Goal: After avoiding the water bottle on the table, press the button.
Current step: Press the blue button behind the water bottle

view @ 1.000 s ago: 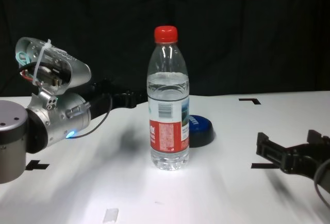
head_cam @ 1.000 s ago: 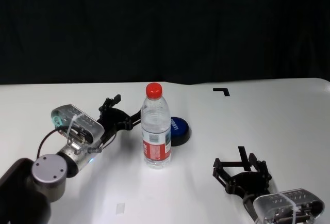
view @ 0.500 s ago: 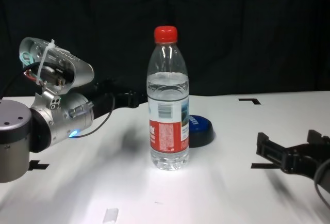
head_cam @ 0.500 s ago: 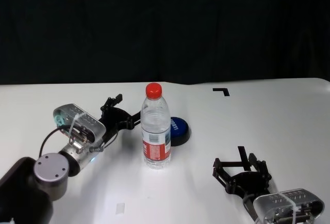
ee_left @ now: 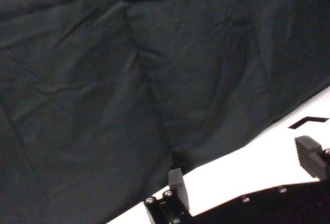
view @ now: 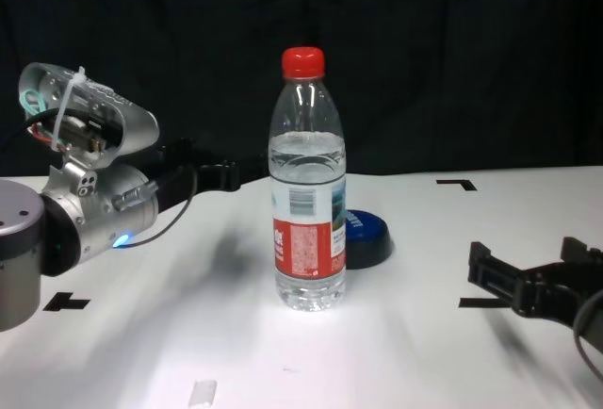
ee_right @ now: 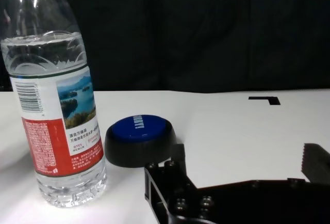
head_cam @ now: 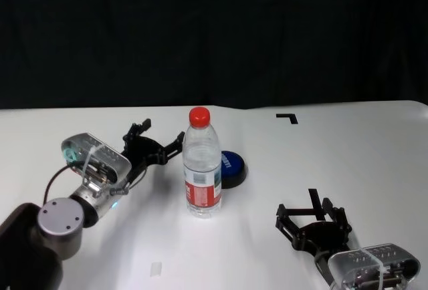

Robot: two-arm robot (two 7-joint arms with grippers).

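**Q:** Where did things stand on the table [head_cam: 374, 143]?

**A:** The water bottle [head_cam: 202, 163] stood upright near the middle, red cap on. The button [head_cam: 231, 168] sat just behind it and a little to the right, touching or nearly touching its base from what I could see. My left gripper [head_cam: 155, 144] hovered off the surface to the left of the bottle, level with its upper half, close to it but not in contact.

**Q:** And your jaws?

**A:** On the left, spread apart with nothing between them; my left wrist view showed 2 fingertips [ee_left: 178, 182] well separated over bare white tabletop. My right gripper [head_cam: 313, 218] lay parked at the near right, jaws also spread and empty.

**Q:** How much was done?

**A:** As I judged it, very little. The bottle was unbumped, which was good, but the button was not yet pressed. I reckoned I had to pass around the far side of the bottle, then come down on the blue dome.
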